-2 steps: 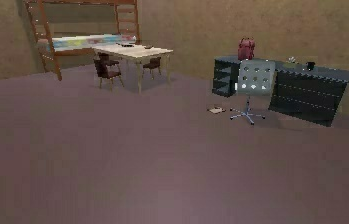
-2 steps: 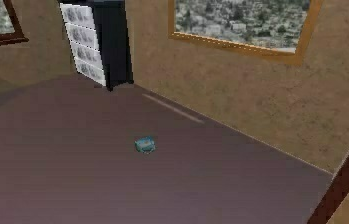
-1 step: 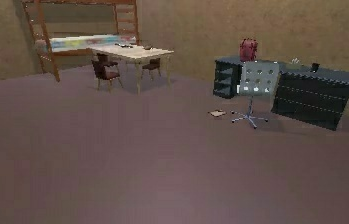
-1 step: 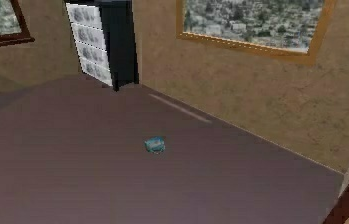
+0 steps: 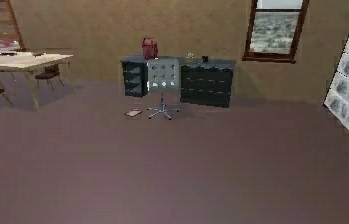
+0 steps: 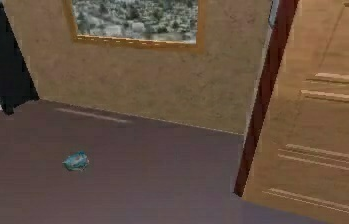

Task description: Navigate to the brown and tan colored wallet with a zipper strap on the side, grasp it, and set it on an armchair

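Facing a swivel chair (image 5: 163,78) that stood before a dark desk (image 5: 208,82) | small flat tan item (image 5: 133,113), wallet-like, lay on the floor (image 5: 182,170) just left of the chair's foot | gripper state: could not tell | arm side: teal blob (image 6: 77,160) lay on the floor, well apart from a wooden door (image 6: 322,120)

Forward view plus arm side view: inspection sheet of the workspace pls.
surface: dull purple-brown floor.
job's things: small pale flat thing on floor beside grey swivel chair; too small to name.
clutter: small teal blob on floor; red bag atop dark low cabinets.
claw: nothing seen.
cables: nothing seen.
surroundings: light wooden table with chairs, dark-framed window, gold-framed picture, tan panelled wooden door.
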